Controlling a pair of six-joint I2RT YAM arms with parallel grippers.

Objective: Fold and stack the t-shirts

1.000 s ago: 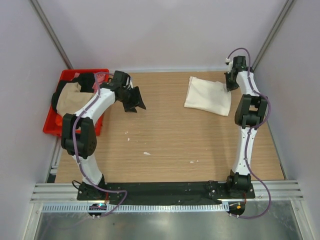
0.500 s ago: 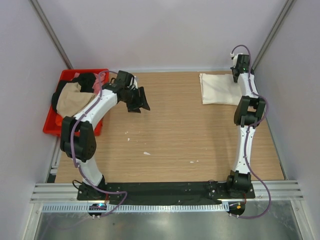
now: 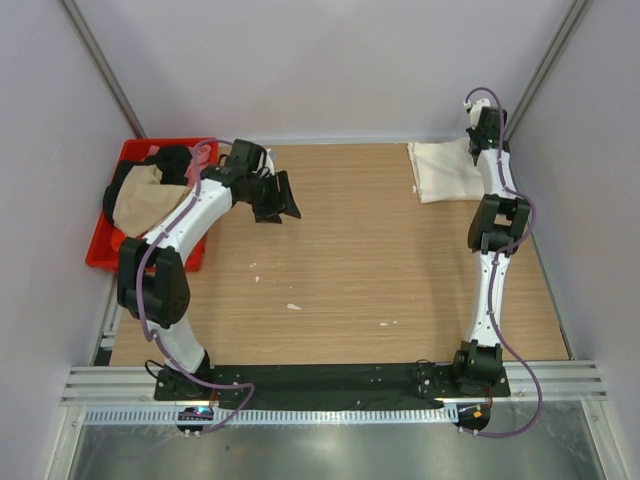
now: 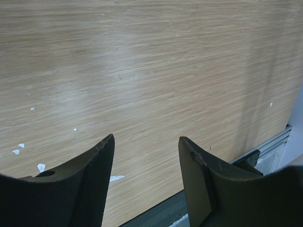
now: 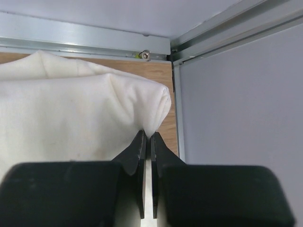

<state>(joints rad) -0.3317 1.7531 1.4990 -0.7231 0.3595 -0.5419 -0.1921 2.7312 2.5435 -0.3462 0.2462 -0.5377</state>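
Table (image 3: 350, 260) back-right corner: cream t-shirt (image 3: 445, 172) pinched in right tool (image 5: 147, 135).

We see a white tubular left arm (image 3: 195, 210) at frame left, black joint housings, purple cable looping along it | matching white-and-black right arm (image 3: 490, 285) at frame right, same purple cable | left gripper (image 4: 147, 139): black wedge fingers (image 4: 92, 184), woven-textured inner faces | right gripper (image 5: 146, 137): thin black blades on a black block
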